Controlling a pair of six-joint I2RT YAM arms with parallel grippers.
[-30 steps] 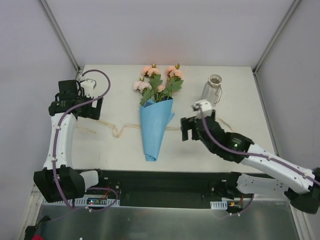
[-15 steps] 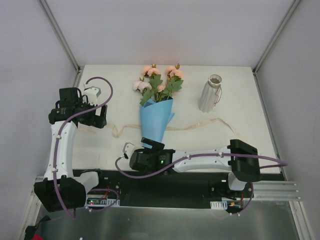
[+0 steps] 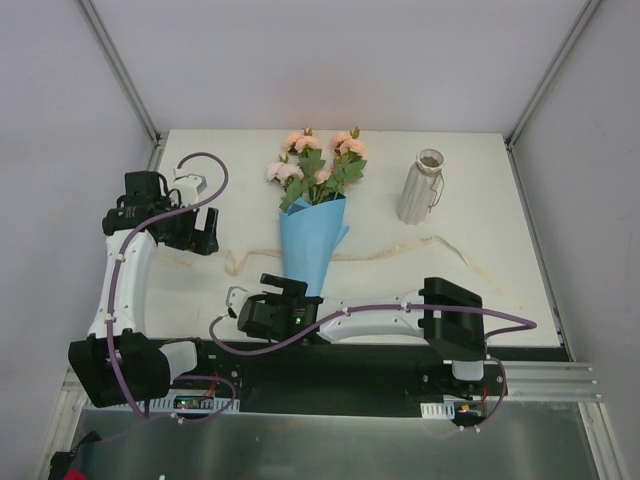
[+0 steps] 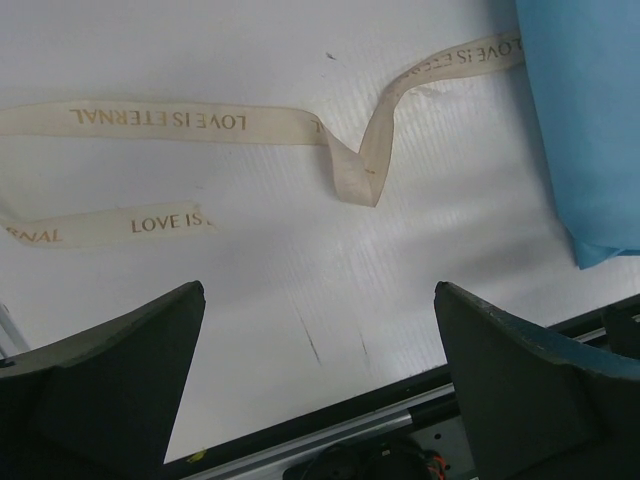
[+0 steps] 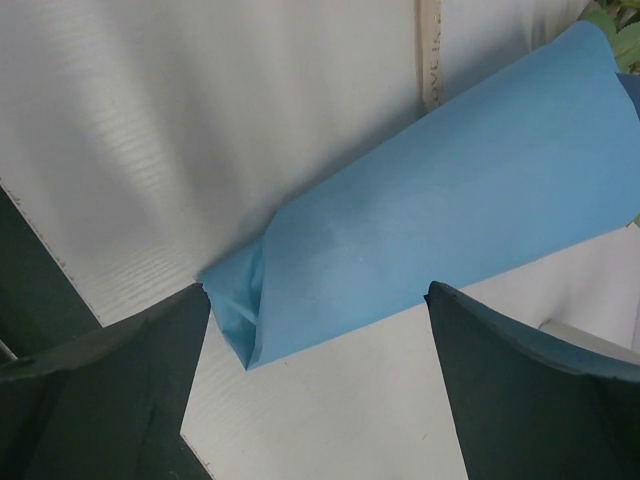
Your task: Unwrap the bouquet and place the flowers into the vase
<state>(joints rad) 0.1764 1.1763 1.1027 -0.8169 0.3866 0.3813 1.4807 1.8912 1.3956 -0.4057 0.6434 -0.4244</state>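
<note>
**Both my pincers released, the bouquet lying wrapped in the middle**

The top camera gives me the whole table (image 3: 500,200); the bouquet (image 3: 312,250) lies in the middle with its narrow end toward my bases; the vase (image 3: 420,188) stands upright to the right of it at the far side, well apart. My wrist cameras show only a small part of the vase, at the right edge of the right wrist view; they give the near details instead. In the right wrist view the pointed end of the blue paper (image 5: 450,190) lies below the gap of my right pincer (image 5: 315,290), which is spread wide and grasps nothing. My left pincer (image 4: 318,290) is spread wide too, above bare table near the cream ribbon (image 4: 160,120).

The flowers (image 3: 318,165) (peach and pale pink roses with green leaves) all sit in the paper cone.

On the ribbon I read "LOVE IS ETERNAL" in gold letters, upside down in the left wrist view; in the top view the letters are too small to read.
</note>
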